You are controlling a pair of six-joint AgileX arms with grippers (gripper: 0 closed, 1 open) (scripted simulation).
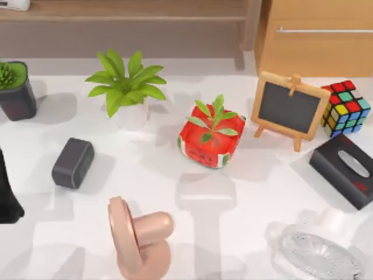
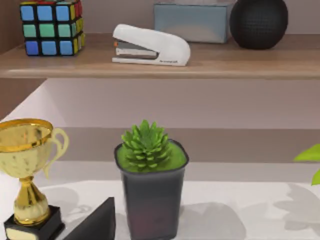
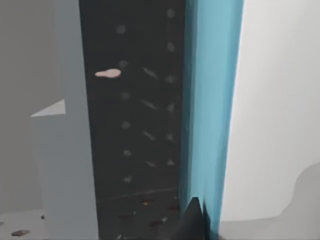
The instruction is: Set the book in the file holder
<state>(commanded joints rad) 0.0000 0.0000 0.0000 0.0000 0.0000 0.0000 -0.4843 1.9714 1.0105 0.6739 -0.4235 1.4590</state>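
The right gripper (image 3: 192,220) sat beside a blue book (image 3: 210,115) against a dark perforated holder (image 3: 140,110); I could not tell its grip. Plants (image 1: 125,84), a fan (image 1: 137,239) and an easel (image 1: 288,108) crowded the table (image 1: 145,175).

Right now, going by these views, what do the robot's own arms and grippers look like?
The left arm is plain black. The left gripper appears as a matte black, flat-faced wedge; the right gripper as a dark pointed tip. Both look unmarked.

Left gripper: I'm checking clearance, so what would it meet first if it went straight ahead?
Probably the dark succulent pot, directly ahead of the left gripper's fingertip; depth is unclear.
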